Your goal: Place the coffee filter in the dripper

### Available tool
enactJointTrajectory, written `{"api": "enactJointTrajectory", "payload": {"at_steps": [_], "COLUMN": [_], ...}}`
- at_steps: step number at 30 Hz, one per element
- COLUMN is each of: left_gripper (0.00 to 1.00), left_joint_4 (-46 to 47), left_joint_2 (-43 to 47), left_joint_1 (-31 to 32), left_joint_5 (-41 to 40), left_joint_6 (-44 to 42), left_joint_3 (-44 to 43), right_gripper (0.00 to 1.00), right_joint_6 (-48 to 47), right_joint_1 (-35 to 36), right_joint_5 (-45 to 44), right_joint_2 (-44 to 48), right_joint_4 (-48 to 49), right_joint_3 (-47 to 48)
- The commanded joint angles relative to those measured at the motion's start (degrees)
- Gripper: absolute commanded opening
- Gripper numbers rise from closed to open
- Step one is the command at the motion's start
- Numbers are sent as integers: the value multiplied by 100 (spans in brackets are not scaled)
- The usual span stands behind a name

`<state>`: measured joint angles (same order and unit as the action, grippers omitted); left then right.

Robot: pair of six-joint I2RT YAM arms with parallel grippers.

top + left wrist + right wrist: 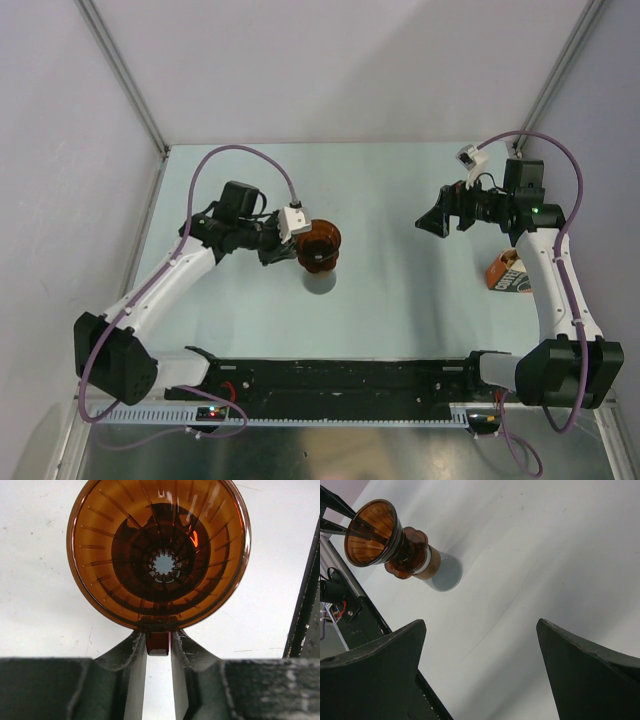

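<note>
The dripper (318, 245) is a reddish-brown translucent cone; it sits on top of a grey glass beaker (321, 282) left of the table's middle. My left gripper (283, 243) is shut on the dripper's small side handle (158, 644). The left wrist view looks down into the dripper (160, 555), and its ribbed inside holds nothing. My right gripper (434, 222) is open and empty, hovering above the table at the right. In the right wrist view the dripper (372, 532) and beaker (445, 572) lie far off at the upper left. The coffee filters are in the open box at the right.
An orange-brown printed box of coffee filters lies at the right edge of the table, beside the right arm. A black rail (340, 378) runs along the near edge. Metal frame posts (125, 75) stand at the back corners.
</note>
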<state>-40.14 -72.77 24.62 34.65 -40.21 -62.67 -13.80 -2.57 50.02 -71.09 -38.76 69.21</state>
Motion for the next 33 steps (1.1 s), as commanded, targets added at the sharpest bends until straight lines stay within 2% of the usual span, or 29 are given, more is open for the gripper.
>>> {"api": "enactJointTrajectory", "payload": {"at_steps": [1,3,6,10,11,15,17,20,23,26,28,33], "left_gripper": [32,40,58,91,95,99,99,100,100,100,100,100], "left_joint_4": [56,54,58,23,-25,-386,-626,-1068,-1521,-1595,-1585,-1549], "left_joint_2": [-49,-48,7,172,235,550,748,909,802,589,393,-78], "left_joint_1": [8,10,2,-47,-64,-159,-227,-382,-704,-861,-886,-912], "left_joint_5": [-62,-70,-69,-59,-71,-108,-196,-366,-53,238,398,681], "left_joint_6": [-218,-223,-225,-218,-208,-174,-109,46,250,431,500,691], "left_joint_3": [-236,-249,-249,-223,-230,-290,-340,-621,-1133,-1513,-1705,-2074], "right_gripper": [99,99,100,99,99,99,99,100,99,99,99,98], "right_joint_6": [-62,-68,-92,-149,-206,-617,-1026,-2025,-2984,-3927,-4255,-5885], "right_joint_1": [20,20,12,3,2,2,-2,-94,-410,-823,-1026,-1287], "right_joint_5": [65,53,52,79,87,72,41,-12,-32,-156,-534,-2006], "right_joint_2": [68,75,84,104,109,53,-21,-173,-411,-672,-661,-319], "right_joint_4": [77,61,35,-12,-46,-536,-1098,-2398,-3834,-4988,-5222,-5293], "right_joint_3": [-8,-3,-1,7,28,350,706,1356,2075,2752,2964,2832]}}
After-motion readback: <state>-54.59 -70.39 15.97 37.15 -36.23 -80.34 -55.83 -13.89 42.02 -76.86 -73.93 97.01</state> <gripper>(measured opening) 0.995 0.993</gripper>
